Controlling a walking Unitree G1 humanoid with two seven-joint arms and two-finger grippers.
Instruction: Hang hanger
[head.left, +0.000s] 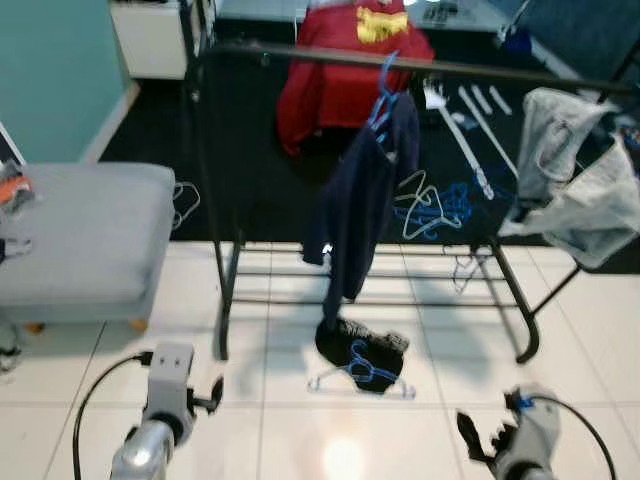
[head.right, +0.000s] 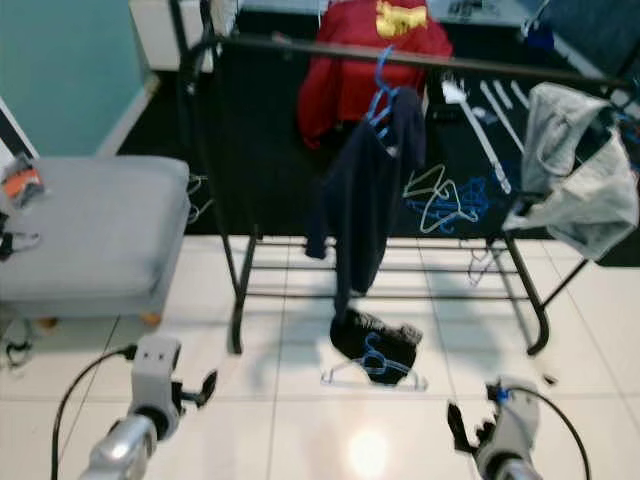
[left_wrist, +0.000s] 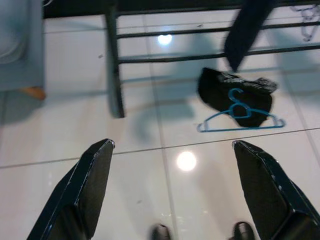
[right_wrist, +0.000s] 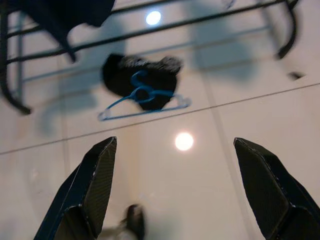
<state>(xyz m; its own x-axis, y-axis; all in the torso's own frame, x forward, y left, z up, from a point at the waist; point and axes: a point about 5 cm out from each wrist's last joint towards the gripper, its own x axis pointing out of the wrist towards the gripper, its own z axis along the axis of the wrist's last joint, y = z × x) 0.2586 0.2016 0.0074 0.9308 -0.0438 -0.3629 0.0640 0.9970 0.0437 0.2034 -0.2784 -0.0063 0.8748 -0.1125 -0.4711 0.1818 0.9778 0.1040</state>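
Left gripper: low, fingers wide apart, empty.
Right gripper: low, fingers spread, empty.
Hanger: blue, flat on floor w/ black cloth, ahead between both arms; long axis runs left-right; right arm looks slightly nearer.
Rack rail: beyond, above.

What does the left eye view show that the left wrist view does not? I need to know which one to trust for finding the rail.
Left eye view alone: the top rail of the clothes rack, a dark garment hanging from it on a blue hanger, a red shirt behind, grey clothes draped at the rack's right end, and loose hangers on the dark rug.

Left wrist view alone: the left gripper close up, fingers wide apart above the tiles.

Both: the blue hanger on the floor lying on a black garment, the rack's lower bars and the grey ottoman.
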